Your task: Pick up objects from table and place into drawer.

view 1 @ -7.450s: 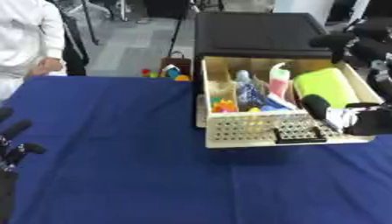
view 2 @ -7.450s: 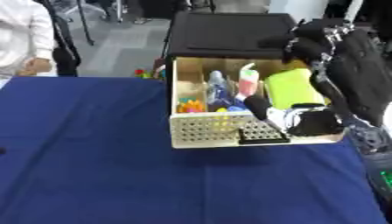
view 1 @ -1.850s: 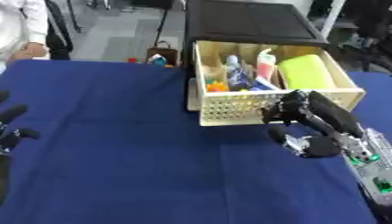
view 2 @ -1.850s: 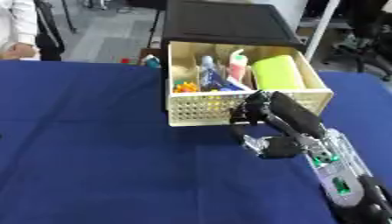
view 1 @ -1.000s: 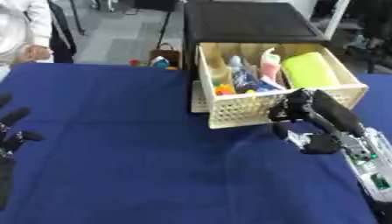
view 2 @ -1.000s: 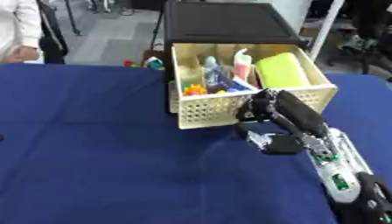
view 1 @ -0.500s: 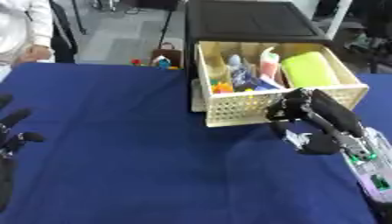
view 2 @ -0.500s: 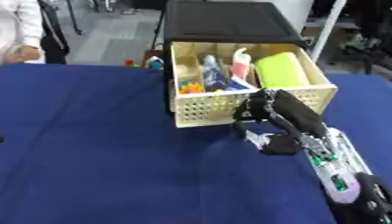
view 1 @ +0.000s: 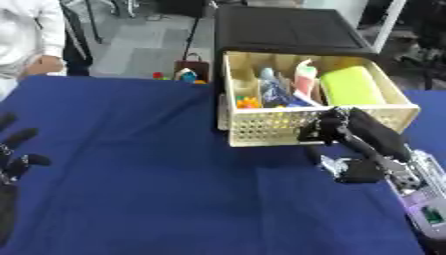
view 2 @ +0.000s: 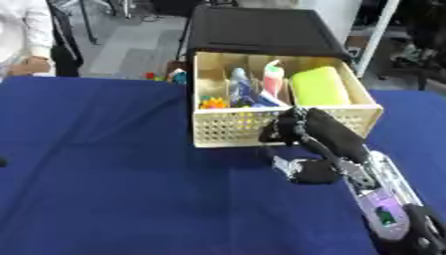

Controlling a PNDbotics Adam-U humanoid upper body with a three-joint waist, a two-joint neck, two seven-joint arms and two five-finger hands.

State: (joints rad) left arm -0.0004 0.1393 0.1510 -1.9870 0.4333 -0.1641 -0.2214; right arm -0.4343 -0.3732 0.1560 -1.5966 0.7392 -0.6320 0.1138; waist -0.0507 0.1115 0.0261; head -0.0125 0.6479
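The drawer stood pulled out from the black cabinet, crowded with upright bottles and a yellow-green block — light plastic, likely stiff, its perforated front the natural place to push. Your right hand sat at that front, fingers curled and apparently empty, fingertips seemingly touching it. Your left hand rested open at the left edge of the blue table.

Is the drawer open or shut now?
Open. The drawer is pulled out from under the black cabinet, so its contents show from above. The right robot hand is at its front.
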